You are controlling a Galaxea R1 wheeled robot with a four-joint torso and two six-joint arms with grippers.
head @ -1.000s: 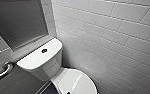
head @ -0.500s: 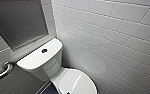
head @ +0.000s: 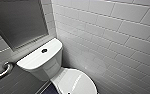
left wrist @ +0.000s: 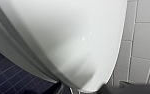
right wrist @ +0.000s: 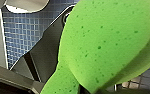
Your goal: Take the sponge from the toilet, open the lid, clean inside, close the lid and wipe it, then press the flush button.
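Observation:
The white toilet (head: 41,61) stands in the corner, its lid (head: 76,82) down over the bowl. The round dark flush button (head: 44,50) sits in the middle of the tank top. The bright green sponge (right wrist: 103,42) looms close in the right wrist view, pinched at its narrow end by my right gripper (right wrist: 68,86), which is shut on it. In the left wrist view the toilet's glossy white surface (left wrist: 66,37) is very near, and my left gripper (left wrist: 91,90) stands open at its edge, holding nothing.
White tiled walls (head: 111,37) close in behind and to the right of the toilet. A metal grab rail (head: 3,71) is mounted on the left under a grey panel (head: 18,20). Blue tiled floor (right wrist: 23,32) lies below.

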